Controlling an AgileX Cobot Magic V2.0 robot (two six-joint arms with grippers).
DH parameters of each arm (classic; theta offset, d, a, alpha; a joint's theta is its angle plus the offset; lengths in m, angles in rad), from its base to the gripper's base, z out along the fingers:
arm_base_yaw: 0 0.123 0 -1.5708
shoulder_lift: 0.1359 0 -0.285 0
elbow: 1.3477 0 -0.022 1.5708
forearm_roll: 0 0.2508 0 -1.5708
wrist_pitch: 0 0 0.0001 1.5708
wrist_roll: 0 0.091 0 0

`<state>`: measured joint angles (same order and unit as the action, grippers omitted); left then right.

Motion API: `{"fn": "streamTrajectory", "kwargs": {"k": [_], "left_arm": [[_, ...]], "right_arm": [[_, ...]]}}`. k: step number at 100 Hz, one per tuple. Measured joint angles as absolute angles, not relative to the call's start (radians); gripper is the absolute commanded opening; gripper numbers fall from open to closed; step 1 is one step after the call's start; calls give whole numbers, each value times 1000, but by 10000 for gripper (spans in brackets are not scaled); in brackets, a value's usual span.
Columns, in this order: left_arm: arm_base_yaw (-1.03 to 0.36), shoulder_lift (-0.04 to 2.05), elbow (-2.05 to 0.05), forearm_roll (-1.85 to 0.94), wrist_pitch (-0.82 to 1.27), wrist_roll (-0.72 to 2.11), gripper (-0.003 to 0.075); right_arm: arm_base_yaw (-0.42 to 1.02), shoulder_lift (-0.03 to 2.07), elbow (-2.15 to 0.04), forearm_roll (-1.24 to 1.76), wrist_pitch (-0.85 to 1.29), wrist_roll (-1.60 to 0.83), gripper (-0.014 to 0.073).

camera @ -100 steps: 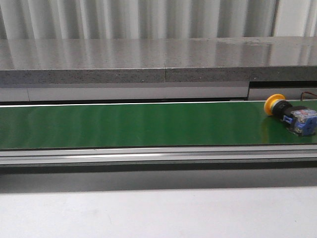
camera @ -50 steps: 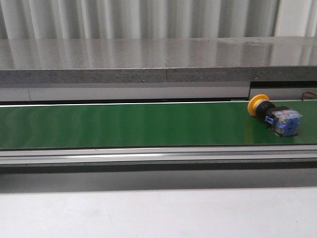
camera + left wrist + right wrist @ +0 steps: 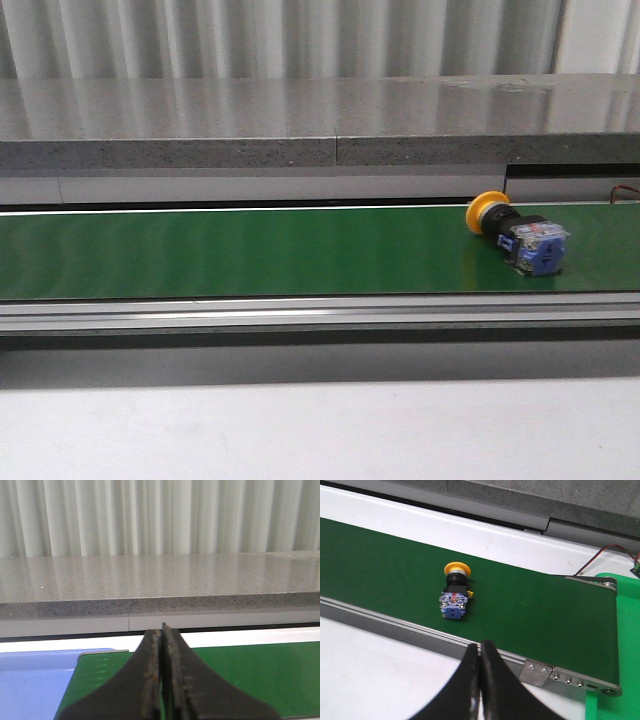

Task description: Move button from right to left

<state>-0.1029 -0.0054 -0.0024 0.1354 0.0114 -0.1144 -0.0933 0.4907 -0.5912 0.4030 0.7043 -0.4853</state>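
Change since earlier frames: the small push-button switch with yellow-orange mushroom cap, black collar and blue-and-clear plastic contact block (image 3: 520, 236) has travelled leftward along the green conveyor belt (image 3: 250, 250), from the far right edge of the front view to a spot still well right of centre.

Position: lying on its side on the belt, cap toward the grey speckled stone ledge (image 3: 300, 125), contact block toward the near aluminium side rail (image 3: 300, 312). Touched by neither arm.

Left gripper (image 3: 162, 680): black fingers pressed together, nothing between them, poised above the belt's left end beside a pale blue surface (image 3: 35, 680).

Right gripper (image 3: 481, 680): fingers likewise closed and empty, hovering on the near side of the rail, the switch just beyond.

Handling, as judged: light, rigid, hard plastic; smooth round cap and collar likely to roll or slip under a pinch. The squarish contact block offers flat opposing faces and looks the surer hold. Clear housing may crack under heavy squeeze. The jaws must part before any grasp.
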Motion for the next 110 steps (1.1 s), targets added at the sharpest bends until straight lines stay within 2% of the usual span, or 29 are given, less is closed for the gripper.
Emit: {"fn": "streamTrajectory", "kwargs": {"k": [41,61,73,95,110], "left_arm": [[-103,-5,-7,90,-24,-114,-20],[-103,53,-155,9,24,-114,-20],[-103,203,-327,0,158,-114,-20],[-103,532,-673,-5,590,-114,-20],[-103,712,-803,-5,729,-114,-20]], "right_arm": [[-93,491,-591,403,704,-485,-67],[-93,491,-591,403,704,-485,-67],[-93,491,-591,403,704,-485,-67],[-93,491,-591,403,704,-485,-67],[-93,491,-591,403,704,-485,-67]]}}
